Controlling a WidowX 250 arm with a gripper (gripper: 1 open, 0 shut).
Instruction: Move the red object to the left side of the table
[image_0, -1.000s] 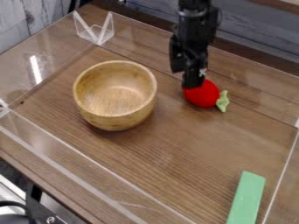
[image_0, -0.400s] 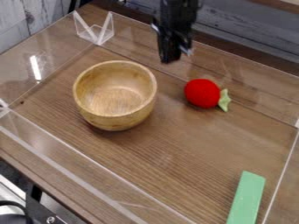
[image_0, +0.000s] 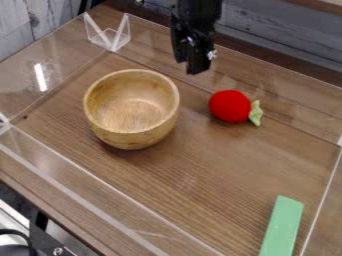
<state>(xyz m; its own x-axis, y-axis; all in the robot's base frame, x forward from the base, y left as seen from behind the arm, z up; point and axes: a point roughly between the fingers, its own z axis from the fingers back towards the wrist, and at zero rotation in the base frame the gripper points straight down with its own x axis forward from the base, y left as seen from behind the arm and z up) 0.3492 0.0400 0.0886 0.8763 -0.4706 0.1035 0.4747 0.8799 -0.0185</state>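
Nearest, at about 5 o'clock of the bench (image_0: 201, 185), a flat green block (image_0: 283, 228) lies by the front-right corner, untouched. Mid-bench, a wooden bowl (image_0: 132, 107) sits at 9 o'clock of centre, empty. The red object (image_0: 234, 106) rests on the bench at 3 o'clock of the bowl, near it but apart, leafy stem pointing right. Farther back, at 11 o'clock of the fruit, the gripper (image_0: 195, 62) hangs pointing down, clear of everything.

Change: a second ago the jaws were down around the fruit; now the arm is up and off to the fruit's upper left, and the fruit sits just where it was. The jaws look apart, holding nothing, though they are dark and small here. Reads as a missed or abandoned pick: the fruit is on the right half, so the move left is not begun and a fresh approach is needed.
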